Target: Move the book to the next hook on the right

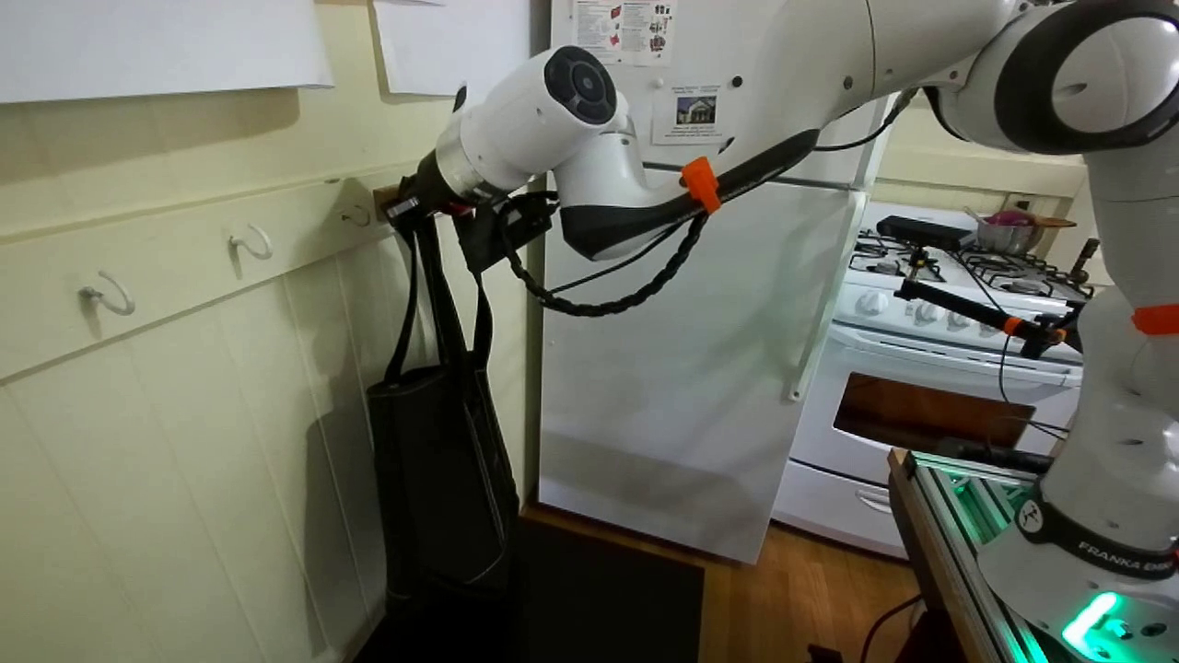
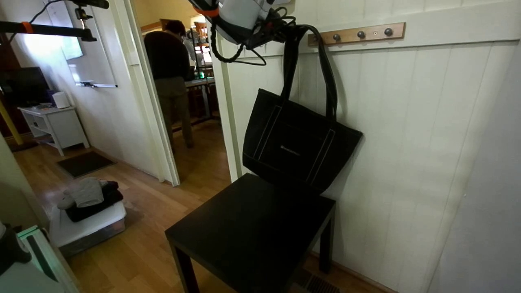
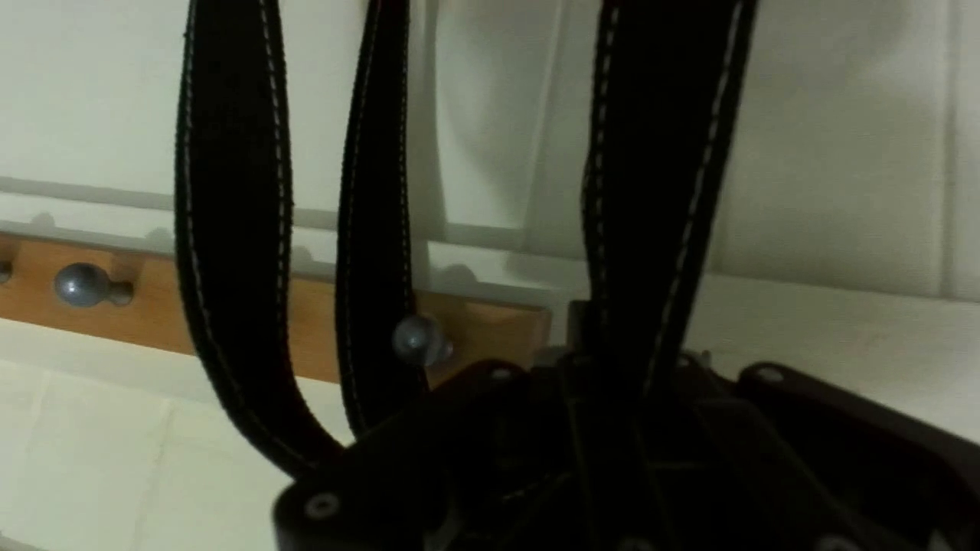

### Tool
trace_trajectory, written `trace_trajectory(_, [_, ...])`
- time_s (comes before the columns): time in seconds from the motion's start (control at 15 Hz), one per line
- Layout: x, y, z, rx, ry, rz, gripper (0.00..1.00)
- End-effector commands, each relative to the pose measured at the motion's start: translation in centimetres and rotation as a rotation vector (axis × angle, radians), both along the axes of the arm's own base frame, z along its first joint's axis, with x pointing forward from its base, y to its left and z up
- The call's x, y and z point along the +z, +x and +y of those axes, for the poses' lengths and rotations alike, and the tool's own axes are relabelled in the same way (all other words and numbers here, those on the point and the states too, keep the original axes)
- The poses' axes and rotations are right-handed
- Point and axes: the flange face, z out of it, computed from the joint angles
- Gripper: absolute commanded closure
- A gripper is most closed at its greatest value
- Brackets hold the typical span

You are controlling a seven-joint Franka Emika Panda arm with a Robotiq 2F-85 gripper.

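Observation:
The task's book is a black tote bag with two long strap handles. It hangs tilted in an exterior view, below my gripper. In the wrist view my gripper is shut on one black strap, though its fingers are very dark. Two more strap lengths hang in loops at the left. One lies beside the nearest knob; I cannot tell whether it is around it. The wooden rack with round knobs also shows in an exterior view, right of the straps.
A low black table stands under the bag; I cannot tell whether they touch. White hooks are fixed to the wall rail. A fridge stands beside the bag. A doorway with a person is at the back.

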Motion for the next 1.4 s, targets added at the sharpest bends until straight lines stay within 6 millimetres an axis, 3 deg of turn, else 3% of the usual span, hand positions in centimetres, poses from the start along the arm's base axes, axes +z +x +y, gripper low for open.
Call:
trace_trajectory(0.0, [1.2,0.2,-0.5,0.094,0.048,0.027,0.98])
trace_trajectory(0.67, [2.8,1.5,-3.2,0.193,0.131,0.159,0.98])
trace_trajectory(0.73, [1.5,1.2,-3.1,0.169,0.125,0.168,0.98])
trace_trajectory(0.8, [1.4,1.3,-3.2,0.174,0.123,0.173,0.93])
trace_trajectory(1.13, [0.5,1.4,-3.2,0.172,0.126,0.185,0.93])
trace_trajectory(1.2, [0.5,1.4,-3.2,0.172,0.126,0.185,0.98])
trace_trajectory(1.33, [0.7,1.6,-3.9,0.147,0.106,0.182,0.98])
